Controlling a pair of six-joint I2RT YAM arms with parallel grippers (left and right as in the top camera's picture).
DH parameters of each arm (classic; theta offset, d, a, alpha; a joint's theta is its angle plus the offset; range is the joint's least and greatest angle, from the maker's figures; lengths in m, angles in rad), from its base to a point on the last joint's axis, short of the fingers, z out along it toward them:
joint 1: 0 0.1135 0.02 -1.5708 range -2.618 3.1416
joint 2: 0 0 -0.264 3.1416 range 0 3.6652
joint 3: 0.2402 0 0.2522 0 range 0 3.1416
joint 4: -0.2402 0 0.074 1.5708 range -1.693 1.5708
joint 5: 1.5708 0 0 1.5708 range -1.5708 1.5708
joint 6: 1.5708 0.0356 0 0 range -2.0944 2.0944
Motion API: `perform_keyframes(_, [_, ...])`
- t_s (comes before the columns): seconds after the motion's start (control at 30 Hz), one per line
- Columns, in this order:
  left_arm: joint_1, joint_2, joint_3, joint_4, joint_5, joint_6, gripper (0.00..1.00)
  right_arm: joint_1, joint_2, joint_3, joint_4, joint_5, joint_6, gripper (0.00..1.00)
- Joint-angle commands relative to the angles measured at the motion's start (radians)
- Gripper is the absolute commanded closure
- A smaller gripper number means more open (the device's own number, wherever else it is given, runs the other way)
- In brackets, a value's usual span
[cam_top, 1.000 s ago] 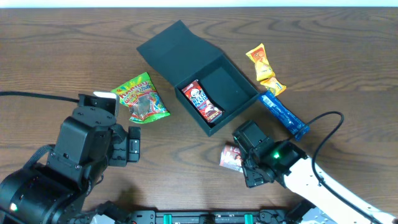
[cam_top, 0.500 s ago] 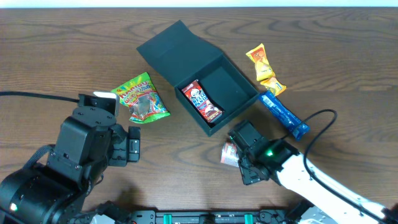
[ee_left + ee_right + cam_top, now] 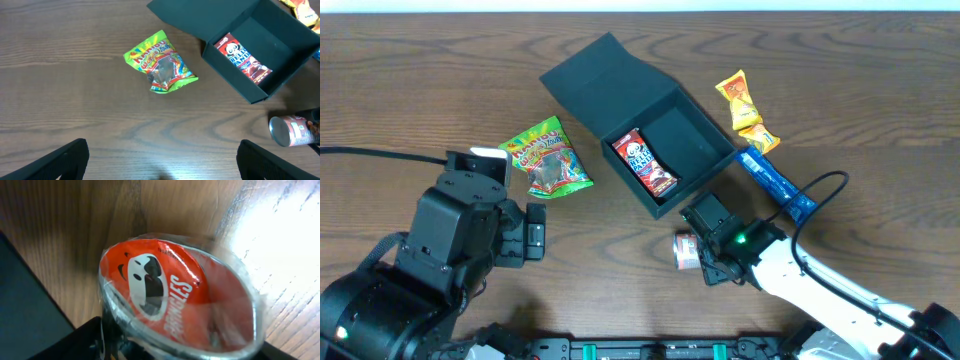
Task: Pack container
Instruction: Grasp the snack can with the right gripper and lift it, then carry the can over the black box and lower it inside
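The container [image 3: 692, 138] is a dark teal-black box, open, with its flap lid [image 3: 600, 80] laid back to the upper left. A red snack packet [image 3: 644, 162] lies inside at the left. The container also shows in the left wrist view [image 3: 280, 47]. My right gripper [image 3: 705, 252] is closing on a small red Pringles can [image 3: 686, 251], just in front of the box; its red lid [image 3: 165, 295] fills the right wrist view. The can also shows in the left wrist view [image 3: 290, 131]. My left gripper [image 3: 162, 160] is open and empty, over bare table at the left.
A green gummy bag [image 3: 546, 157] lies left of the box, also in the left wrist view [image 3: 161, 63]. A yellow-orange snack packet [image 3: 746, 111] and a blue tube packet [image 3: 775, 184] lie right of the box. A black cable [image 3: 830, 195] loops over the blue packet.
My right gripper has moved down a little around the can. The left arm has not moved.
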Motion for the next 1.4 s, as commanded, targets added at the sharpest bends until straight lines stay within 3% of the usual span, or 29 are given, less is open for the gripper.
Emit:
perform_keyframes(0.0, [0.007,-0.004,0.0,-0.003,-0.004,0.021,0.05,0.008,0.004,-0.008,0.001,0.022,-0.01,0.34])
perform_keyframes(0.2, [0.007,-0.004,0.0,-0.003,-0.004,0.021,0.05,0.007,0.004,-0.008,0.055,0.087,-0.219,0.36])
perform_keyframes(0.63, [0.007,-0.004,0.0,-0.003,-0.004,0.021,0.05,0.007,0.004,-0.008,0.112,-0.018,-1.09,0.35])
perform_keyframes(0.93, [0.007,-0.004,0.0,-0.003,-0.004,0.021,0.05,0.007,0.004,0.041,-0.051,-0.04,-1.275,0.36])
perform_keyframes(1.2, [0.007,-0.004,0.0,-0.003,-0.004,0.021,0.05,0.007,0.004,0.275,-0.323,0.119,-1.437,0.36])
perform_keyframes(1.37, [0.007,-0.004,0.0,-0.003,-0.004,0.022,0.05,0.007,0.004,0.439,-0.37,0.23,-1.56,0.36])
